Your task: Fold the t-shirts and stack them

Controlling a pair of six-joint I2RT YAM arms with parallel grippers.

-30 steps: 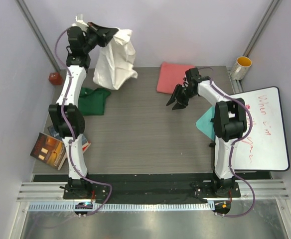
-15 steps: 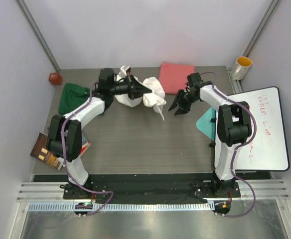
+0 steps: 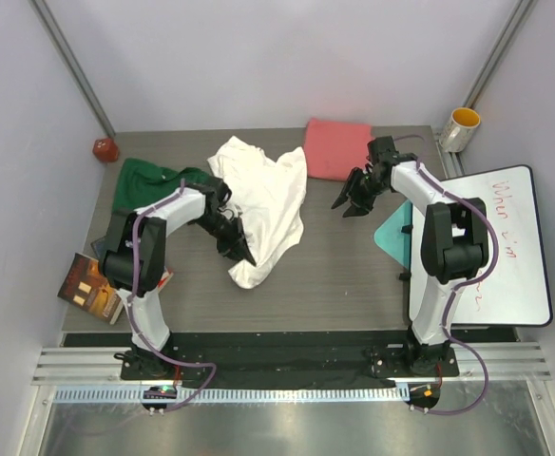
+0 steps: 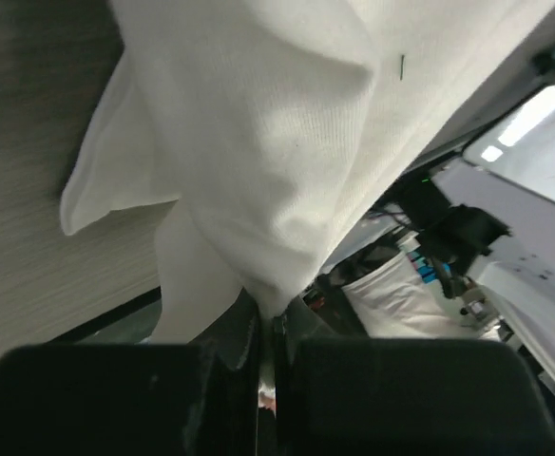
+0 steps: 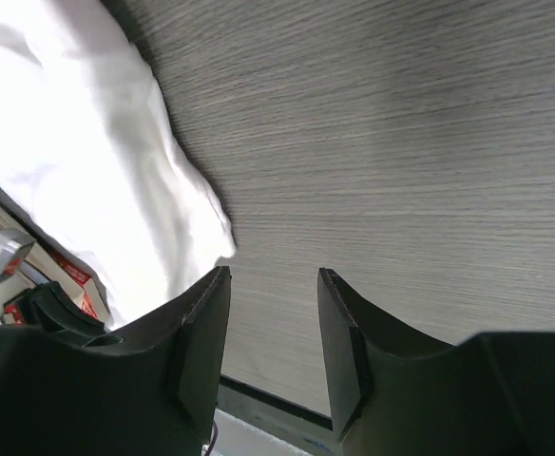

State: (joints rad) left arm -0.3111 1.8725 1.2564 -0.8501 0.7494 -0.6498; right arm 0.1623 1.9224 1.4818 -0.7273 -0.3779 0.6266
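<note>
One white shirt [image 3: 268,190] pinched in my left tool [image 3: 240,249], my right tool [image 3: 351,201] part open at its three o'clock, pink shirt [image 3: 334,147] at the tabletop's [image 3: 354,275] one o'clock.

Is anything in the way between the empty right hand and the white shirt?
Nothing visible is. Only bare table lies between the open right hand and the white shirt. The left hand is pinching that shirt.

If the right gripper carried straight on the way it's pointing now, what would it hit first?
Probably the bare table: the right gripper, open, points down at wood grain. The white t-shirt lies to one side of that line, not across it.
</note>
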